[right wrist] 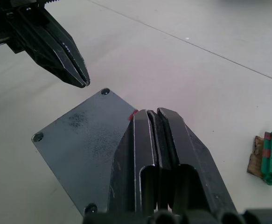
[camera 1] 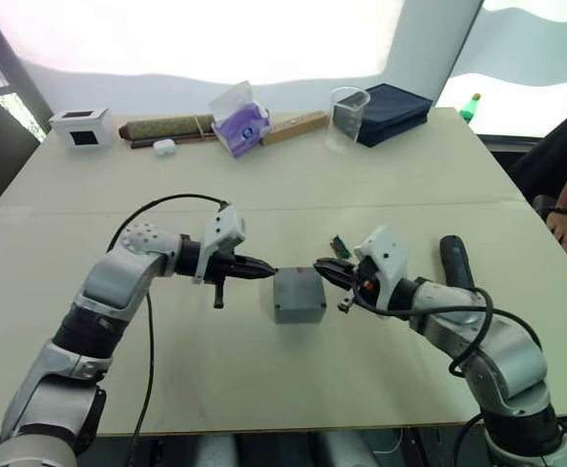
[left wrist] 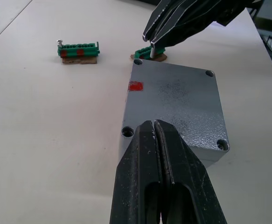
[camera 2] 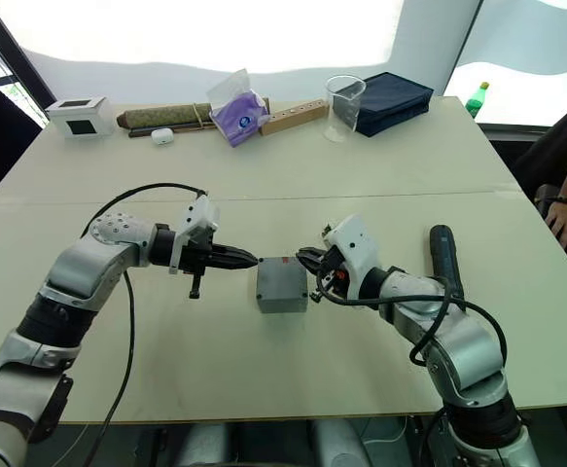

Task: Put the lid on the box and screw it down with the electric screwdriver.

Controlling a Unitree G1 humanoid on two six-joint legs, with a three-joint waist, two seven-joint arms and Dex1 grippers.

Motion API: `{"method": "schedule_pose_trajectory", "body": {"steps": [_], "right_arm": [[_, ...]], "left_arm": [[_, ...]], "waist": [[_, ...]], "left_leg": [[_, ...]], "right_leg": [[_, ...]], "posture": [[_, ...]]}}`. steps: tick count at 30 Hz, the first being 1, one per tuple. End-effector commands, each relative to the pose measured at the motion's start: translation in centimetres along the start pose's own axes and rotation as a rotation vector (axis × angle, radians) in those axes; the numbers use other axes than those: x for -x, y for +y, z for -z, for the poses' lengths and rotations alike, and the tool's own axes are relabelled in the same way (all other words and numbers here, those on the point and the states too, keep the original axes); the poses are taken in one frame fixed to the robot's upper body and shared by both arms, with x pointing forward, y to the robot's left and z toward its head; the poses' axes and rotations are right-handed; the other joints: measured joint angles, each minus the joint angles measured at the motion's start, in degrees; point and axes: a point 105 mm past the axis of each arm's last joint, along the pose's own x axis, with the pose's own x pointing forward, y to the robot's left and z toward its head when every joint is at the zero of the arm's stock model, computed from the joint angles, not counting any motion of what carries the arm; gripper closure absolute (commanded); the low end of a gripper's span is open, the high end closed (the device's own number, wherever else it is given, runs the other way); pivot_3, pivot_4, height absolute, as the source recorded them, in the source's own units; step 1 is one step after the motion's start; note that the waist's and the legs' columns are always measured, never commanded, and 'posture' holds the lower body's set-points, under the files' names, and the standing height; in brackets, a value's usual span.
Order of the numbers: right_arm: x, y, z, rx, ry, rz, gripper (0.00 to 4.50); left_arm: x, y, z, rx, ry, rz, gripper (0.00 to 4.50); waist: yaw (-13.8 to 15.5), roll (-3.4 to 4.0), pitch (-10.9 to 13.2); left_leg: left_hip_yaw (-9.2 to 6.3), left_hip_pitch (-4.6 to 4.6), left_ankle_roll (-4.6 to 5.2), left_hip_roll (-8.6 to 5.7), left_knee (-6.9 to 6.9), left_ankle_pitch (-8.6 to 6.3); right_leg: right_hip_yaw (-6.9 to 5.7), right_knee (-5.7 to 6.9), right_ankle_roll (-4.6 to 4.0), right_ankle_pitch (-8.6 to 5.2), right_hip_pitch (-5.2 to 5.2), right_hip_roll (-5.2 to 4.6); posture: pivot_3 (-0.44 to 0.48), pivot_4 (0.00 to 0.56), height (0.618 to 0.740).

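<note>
So the box point(camera 1: 298, 296) sits mid-table with the lid point(left wrist: 175, 107) already on top, flush, its corner screw holes showing and a small red mark near one edge. Both grippers point at it from either side: the left gripper point(camera 1: 266, 269) has its fingers pressed together just off the box's left edge, and the right gripper point(camera 1: 320, 268) is closed too, tips hovering right at the opposite edge, holding a small screw, the left one empty. Two little green connector strips point(left wrist: 79, 49) lie on the table just past the box. The screwdriver point(camera 1: 456, 263) lies flat out to the right, beside the right forearm. Along the far edge: a white box point(camera 1: 82, 126), a purple pouch point(camera 1: 241, 122), a clear cup point(camera 1: 348, 115) and a navy case point(camera 1: 392, 111).
</note>
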Motion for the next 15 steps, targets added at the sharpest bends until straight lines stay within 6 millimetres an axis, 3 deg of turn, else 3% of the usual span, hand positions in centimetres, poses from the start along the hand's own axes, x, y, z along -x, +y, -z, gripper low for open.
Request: {"method": "schedule_pose_trajectory", "body": {"steps": [1,10,15], "right_arm": [[-0.04,-0.12,-0.42,0.022,-0.028,0.011,4.41],[-0.56,-0.42,0.14,0.019,-0.022,0.018,4.41],[-0.59,-0.46,0.41,0.002,-0.019,0.019,4.41]], "left_arm": [[0.03,0.00,-0.17,-0.024,-0.009,-0.001,4.50],[-0.09,0.46,0.48,-0.029,-0.007,-0.011,4.50],[-0.35,0.52,-0.25,-0.034,-0.012,-0.008,4.50]], "waist": [[0.0,0.00,0.0],[0.0,0.00,0.0],[0.0,0.00,0.0]], "left_leg": [[0.00,0.00,0.00,0.00,0.00,0.00],[0.00,0.00,0.00,0.00,0.00,0.00],[0.00,0.00,0.00,0.00,0.00,0.00]], "right_leg": [[0.00,0.00,0.00,0.00,0.00,0.00],[0.00,0.00,0.00,0.00,0.00,0.00],[0.00,0.00,0.00,0.00,0.00,0.00]], "posture": [[0.000,0.150,0.740],[0.000,0.150,0.740],[0.000,0.150,0.740]]}}
